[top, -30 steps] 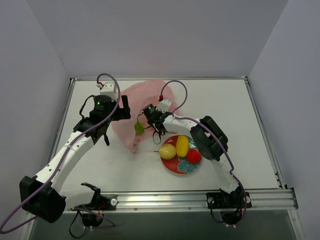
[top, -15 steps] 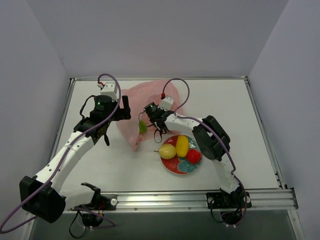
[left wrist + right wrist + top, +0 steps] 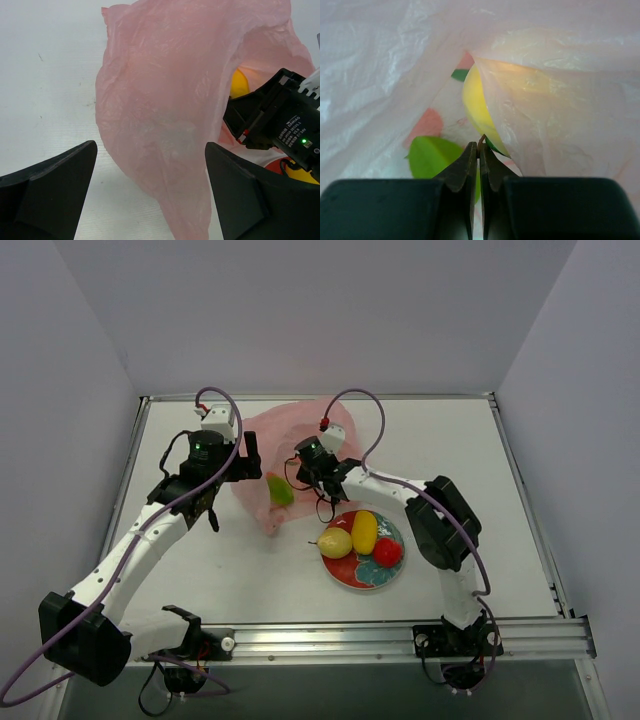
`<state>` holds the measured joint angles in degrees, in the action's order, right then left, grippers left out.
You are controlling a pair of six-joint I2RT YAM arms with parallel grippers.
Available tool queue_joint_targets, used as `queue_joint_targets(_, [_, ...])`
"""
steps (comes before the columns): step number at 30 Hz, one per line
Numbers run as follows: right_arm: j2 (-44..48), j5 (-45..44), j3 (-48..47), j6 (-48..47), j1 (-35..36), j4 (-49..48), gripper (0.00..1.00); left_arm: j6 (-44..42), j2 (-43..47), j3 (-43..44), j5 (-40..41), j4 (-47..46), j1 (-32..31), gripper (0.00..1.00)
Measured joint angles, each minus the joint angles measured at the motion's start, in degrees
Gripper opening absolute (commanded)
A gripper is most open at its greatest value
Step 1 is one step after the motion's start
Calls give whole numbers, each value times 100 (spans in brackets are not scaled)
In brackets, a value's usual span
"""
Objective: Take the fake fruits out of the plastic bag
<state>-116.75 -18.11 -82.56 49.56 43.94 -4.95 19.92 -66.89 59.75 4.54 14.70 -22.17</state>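
Note:
The pink plastic bag lies at the back middle of the table, its mouth toward my right arm. My right gripper reaches inside the plastic bag and is shut on the thin brown stem of a yellow fruit. A green fruit lies just left of the jaws and shows through the bag as the green fruit. My left gripper stands open, its fingers either side of the plastic bag's lower end without touching it. Three fruits, a yellow pear, a lemon and a red one, rest on the plate.
The patterned plate sits right of the bag, close under my right arm's forearm. My right wrist housing fills the right side of the left wrist view. The table's raised rim runs along the front.
My right gripper has risen a little inside the bag and its jaws have gone shut on the stem. The bag and green fruit shifted slightly. The left arm stayed put.

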Motion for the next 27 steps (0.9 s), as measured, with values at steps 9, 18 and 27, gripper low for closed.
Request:
queue_joint_targets(9, [302, 1318, 780, 48, 0, -732, 0, -7, 20, 0, 33, 2, 0, 88])
queue_joint_targets(18, [492, 2155, 1379, -20, 2, -896, 0, -24, 66, 0, 44, 4, 0, 88])
queue_joint_targets(27, [1281, 2354, 1519, -313, 2, -745, 0, -26, 68, 0, 46, 4, -28, 88])
